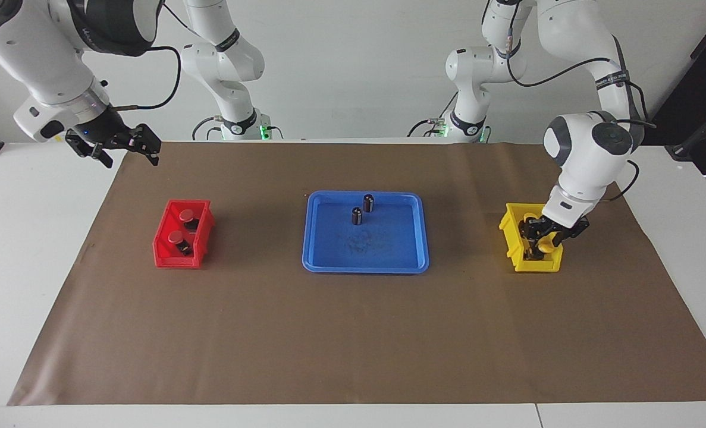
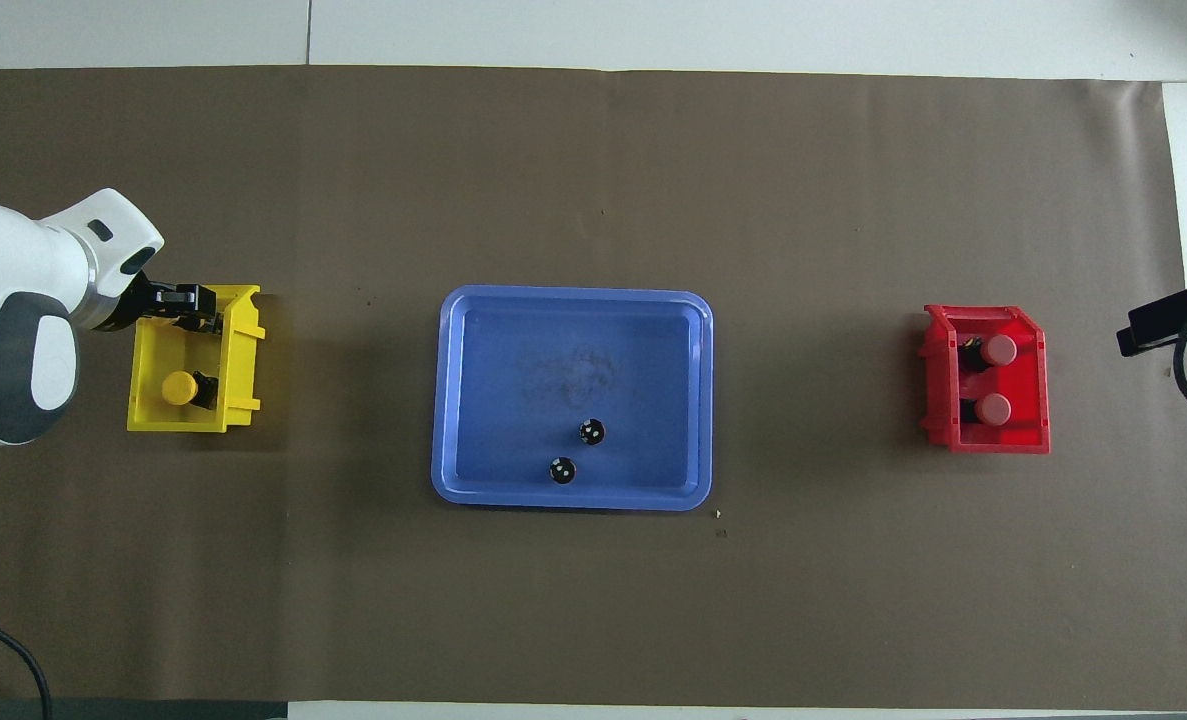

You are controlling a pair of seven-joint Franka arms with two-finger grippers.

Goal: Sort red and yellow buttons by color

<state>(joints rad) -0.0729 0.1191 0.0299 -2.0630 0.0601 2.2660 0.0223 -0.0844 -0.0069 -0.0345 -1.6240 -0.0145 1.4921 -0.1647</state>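
Brown paper sheet (image 1: pixel 353 333) covers most of the white table (image 1: pixel 31 267). Blue tray (image 1: pixel 365 261) sits mid-sheet; two dark capless cylinders with silvery tops stand upright in its robot-side part, one (image 1: pixel 368 203) nearer the robots than the other (image 1: pixel 357 216), close together, not touching. Red bin (image 1: pixel 181 261) toward the right arm's end of the table, yellow bin (image 1: pixel 510 229) toward the left arm's end, each well apart from the tray. Red bin holds both red buttons standing upright, the first (image 1: pixel 187 217) nearer the robots, the second (image 1: pixel 179 239) farther, black bodies partly hidden by the bin walls. Left arm comes down over the yellow bin; left gripper (image 1: pixel 544 235) is at about the height of the bin's rim, and its wrist blocks the bin's robot-side half in the facing view. A yellow button (image 1: pixel 546 244) shows at the fingers in the facing view, its body hidden; whether the jaws hold it or stand just beside it cannot be told. In the overhead view one yellow cap (image 2: pixel 179 387) lies in the bin with its black body beside it, clear of the dark fingers (image 2: pixel 188 299) at the bin's farther wall. A second yellow button cannot be made out with certainty. Right gripper (image 1: pixel 128 150) waits in the air over the sheet's edge at the right arm's end, jaws wide and holding nothing; in the overhead view it is cut off at the frame edge.
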